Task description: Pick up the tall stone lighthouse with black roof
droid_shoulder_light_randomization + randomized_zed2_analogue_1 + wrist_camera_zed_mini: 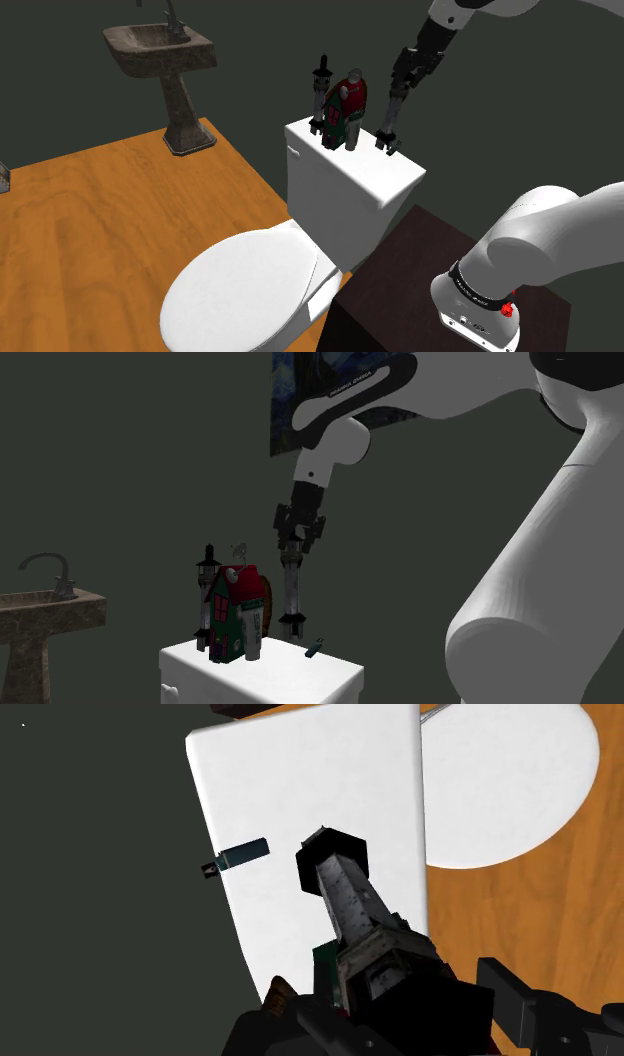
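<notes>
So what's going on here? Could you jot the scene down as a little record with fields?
place: bathroom, top of white toilet tank lid
gripper: black two-finger gripper, shut on tall stone lighthouse
lighthouse state: hangs vertical, apparently just above the lid
on lid: second lighthouse, red-roofed green house, small green USB stick
nearby: closed toilet seat cover, pedestal sink, wood floor

The black gripper [293, 544] clasps the tall grey lighthouse [292, 590] by its upper end over the white tank lid [300, 674], beside a red-roofed model house [235, 614].
</notes>
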`<state>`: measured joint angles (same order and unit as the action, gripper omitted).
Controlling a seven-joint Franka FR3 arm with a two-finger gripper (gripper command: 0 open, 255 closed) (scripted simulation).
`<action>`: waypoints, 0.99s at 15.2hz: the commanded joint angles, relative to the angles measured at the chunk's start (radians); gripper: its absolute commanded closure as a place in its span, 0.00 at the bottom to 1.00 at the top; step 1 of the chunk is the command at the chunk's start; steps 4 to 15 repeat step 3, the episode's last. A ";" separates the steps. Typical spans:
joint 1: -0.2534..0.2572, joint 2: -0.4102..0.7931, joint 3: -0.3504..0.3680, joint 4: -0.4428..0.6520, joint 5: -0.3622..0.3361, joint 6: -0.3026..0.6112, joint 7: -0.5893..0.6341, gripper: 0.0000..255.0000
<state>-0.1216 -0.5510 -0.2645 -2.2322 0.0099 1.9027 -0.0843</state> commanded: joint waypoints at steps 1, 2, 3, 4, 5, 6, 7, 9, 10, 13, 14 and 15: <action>0.001 0.004 0.001 0.032 0.001 -0.028 0.001 1.00; 0.001 0.004 0.001 0.034 0.001 -0.030 0.002 1.00; 0.001 0.004 0.001 0.034 0.001 -0.030 0.002 1.00; 0.001 0.004 0.001 0.034 0.001 -0.030 0.002 1.00; 0.001 0.004 0.001 0.034 0.001 -0.030 0.002 1.00; 0.001 0.004 0.001 0.034 0.001 -0.030 0.002 1.00; 0.001 0.004 0.001 0.034 0.001 -0.030 0.002 1.00; 0.001 0.004 0.001 0.034 0.001 -0.030 0.002 1.00; 0.001 0.004 0.001 0.034 0.001 -0.030 0.002 1.00; 0.001 0.004 0.001 0.034 0.001 -0.030 0.002 1.00; 0.001 0.004 0.001 0.034 0.001 -0.030 0.002 1.00; 0.001 0.004 0.001 0.034 0.001 -0.030 0.002 1.00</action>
